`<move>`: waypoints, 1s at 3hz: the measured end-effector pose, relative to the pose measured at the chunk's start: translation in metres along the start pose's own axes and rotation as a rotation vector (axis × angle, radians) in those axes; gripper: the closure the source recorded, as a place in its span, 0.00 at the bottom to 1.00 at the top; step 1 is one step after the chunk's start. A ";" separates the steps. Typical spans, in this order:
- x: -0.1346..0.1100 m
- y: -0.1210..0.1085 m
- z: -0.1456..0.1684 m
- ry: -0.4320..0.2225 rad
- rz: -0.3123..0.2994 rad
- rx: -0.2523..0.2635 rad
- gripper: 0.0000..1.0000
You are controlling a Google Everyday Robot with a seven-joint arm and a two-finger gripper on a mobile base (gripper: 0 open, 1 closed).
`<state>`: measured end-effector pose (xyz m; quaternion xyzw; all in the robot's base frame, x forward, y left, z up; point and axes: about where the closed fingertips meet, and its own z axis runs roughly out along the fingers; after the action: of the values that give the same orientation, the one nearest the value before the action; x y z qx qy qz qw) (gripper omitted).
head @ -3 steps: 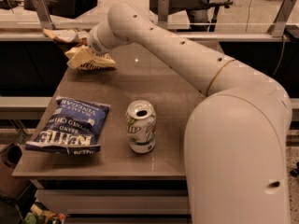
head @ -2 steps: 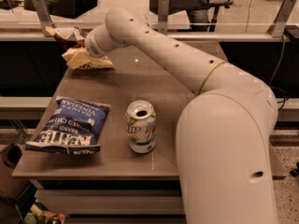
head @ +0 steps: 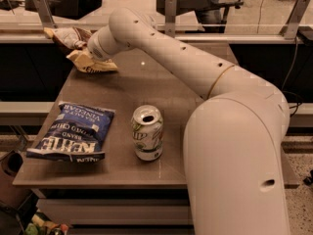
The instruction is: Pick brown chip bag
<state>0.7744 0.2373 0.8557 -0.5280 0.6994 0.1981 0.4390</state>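
The gripper (head: 87,58) of the white arm is found at the far left corner of the brown table (head: 161,89), against the crumpled dark-brown and cream-yellow foil chip bag (head: 68,37); whether that bag is gripped cannot be told.

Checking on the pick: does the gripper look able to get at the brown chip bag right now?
Probably yes: the gripper sits right at the brown chip bag on the far corner of the table, nothing between them.

Crinkled foil brown chip bag (head: 99,66) at the gripper (head: 84,58), on glossy table (head: 161,89).
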 end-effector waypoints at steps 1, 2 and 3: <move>0.001 0.001 0.002 0.001 0.000 -0.003 1.00; 0.001 0.001 0.002 0.001 0.000 -0.003 1.00; 0.000 0.001 0.002 0.001 0.000 -0.004 1.00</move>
<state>0.7738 0.2390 0.8540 -0.5289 0.6992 0.1992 0.4378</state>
